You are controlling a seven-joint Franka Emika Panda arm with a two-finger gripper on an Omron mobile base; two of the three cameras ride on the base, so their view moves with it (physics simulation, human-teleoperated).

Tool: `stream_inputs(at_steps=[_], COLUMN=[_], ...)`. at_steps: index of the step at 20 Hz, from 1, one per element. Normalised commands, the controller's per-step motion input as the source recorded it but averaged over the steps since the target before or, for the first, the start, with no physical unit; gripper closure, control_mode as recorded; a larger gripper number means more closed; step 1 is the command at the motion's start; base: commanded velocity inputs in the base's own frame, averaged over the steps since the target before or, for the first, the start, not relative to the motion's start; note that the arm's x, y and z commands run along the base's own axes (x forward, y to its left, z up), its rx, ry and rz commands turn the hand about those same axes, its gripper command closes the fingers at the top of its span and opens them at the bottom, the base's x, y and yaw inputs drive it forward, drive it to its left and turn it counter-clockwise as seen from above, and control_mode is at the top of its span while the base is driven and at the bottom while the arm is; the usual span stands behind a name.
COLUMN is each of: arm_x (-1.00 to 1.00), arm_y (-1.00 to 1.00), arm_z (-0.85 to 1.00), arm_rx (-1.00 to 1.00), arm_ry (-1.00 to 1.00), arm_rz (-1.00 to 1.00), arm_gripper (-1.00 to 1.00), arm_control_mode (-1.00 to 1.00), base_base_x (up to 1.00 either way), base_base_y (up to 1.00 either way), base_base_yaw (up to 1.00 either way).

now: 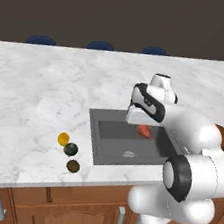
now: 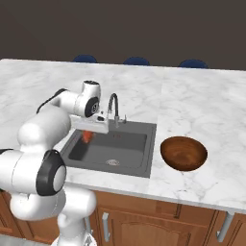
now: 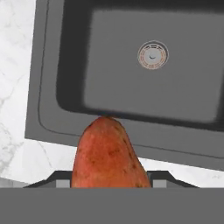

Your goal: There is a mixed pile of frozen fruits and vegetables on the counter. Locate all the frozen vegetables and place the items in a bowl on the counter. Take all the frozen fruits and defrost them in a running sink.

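I have the gripper (image 1: 143, 126) closed on the red-orange tapered piece (image 3: 109, 155), which hangs over the sink (image 2: 115, 149). From the hand camera the piece rises between the finger tips and points toward the basin's near rim, with the round drain (image 3: 152, 55) well beyond it. The jaws stand wide apart, pinching the piece at its thick end, so most of its length sticks out past them.

My reading: this piece is one of the vegetables, so it belongs in the bowl (image 2: 184, 153), not the basin. The bowl sits on the counter (image 1: 46, 89) just beside the sink's far side from the pile, so the straight path from pile to bowl crosses the basin. I take this as a transit pose rather than a drop point.

Containers:
- Sink: nothing lies in it that I can see; only the drain shows on its floor. I cannot tell whether water is running at the faucet (image 2: 113, 106).
- Bowl: it looks empty in the right base view.

Remaining on the counter, left of the sink, close together: yellow-orange ball (image 1: 63, 138), dark green ball (image 1: 71, 149), olive-brown ball (image 1: 73, 166).

Risk: a release here would put a vegetable in the sink.
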Motion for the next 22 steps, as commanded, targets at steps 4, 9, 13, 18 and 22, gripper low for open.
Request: stream_inputs(at_steps=[4,9,13,18,22], arm_x=[-0.33,-0.06,0.07,0.27,0.42], arm_y=[-0.67,-0.75,-0.73,-0.79,-0.78], arm_z=[-0.06,-0.22,0.01,0.03,0.18], arm_rx=[-0.02,-0.03,-0.01,-0.12,-0.12], arm_ry=[0.09,-0.03,0.01,0.22,0.23], arm_rz=[-0.16,-0.04,-0.04,-0.12,-0.1], arm_gripper=[1.0,1.0,1.0,1.0,1.0], arm_control_mode=[-1.0,-1.0,-1.0,-1.0,-1.0], base_base_x=[0.0,0.0,0.0,0.0,0.0], base_base_y=[0.0,0.0,0.0,0.0,0.0], base_base_yaw=[0.0,0.0,0.0,0.0,0.0])
